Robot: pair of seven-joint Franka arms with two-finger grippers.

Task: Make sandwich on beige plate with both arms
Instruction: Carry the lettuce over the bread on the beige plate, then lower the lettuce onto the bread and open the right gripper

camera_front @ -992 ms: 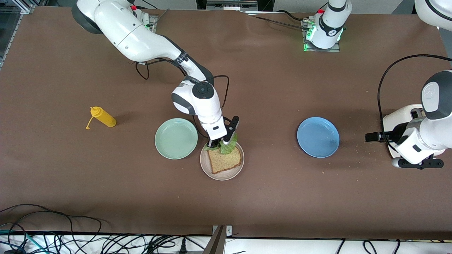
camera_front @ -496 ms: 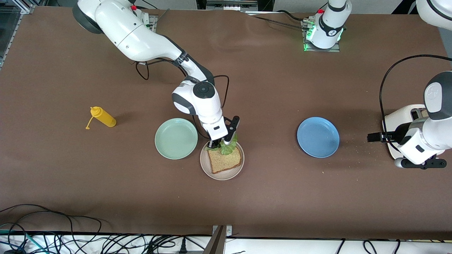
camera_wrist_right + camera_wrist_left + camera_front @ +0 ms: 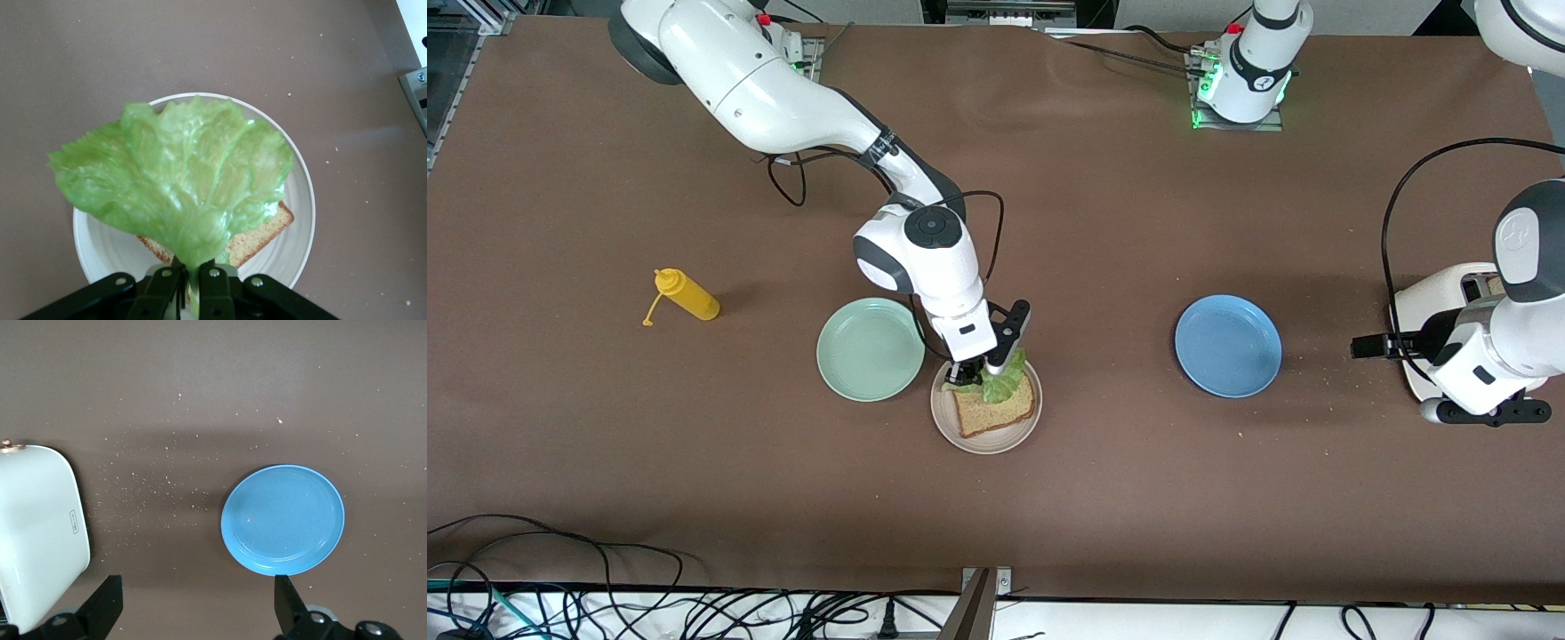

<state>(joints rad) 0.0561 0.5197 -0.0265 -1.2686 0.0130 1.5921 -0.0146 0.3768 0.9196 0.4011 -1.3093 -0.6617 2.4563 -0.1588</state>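
The brown table (image 3: 1138,222) fills the front view. At the right edge of the frame a white toaster (image 3: 1432,302) is seen beneath the waiting left gripper (image 3: 197,603), whose fingers are spread wide around nothing. A blue plate (image 3: 1228,346) and a mint-green plate (image 3: 871,348) lie mid-frame. Low in the centre, the beige plate (image 3: 947,425) carries one bread slice (image 3: 996,409). Above it, a lettuce leaf (image 3: 173,177) is pinched by its stem in the right gripper (image 3: 193,283). At the frame's left a yellow bottle (image 3: 686,295) lies.
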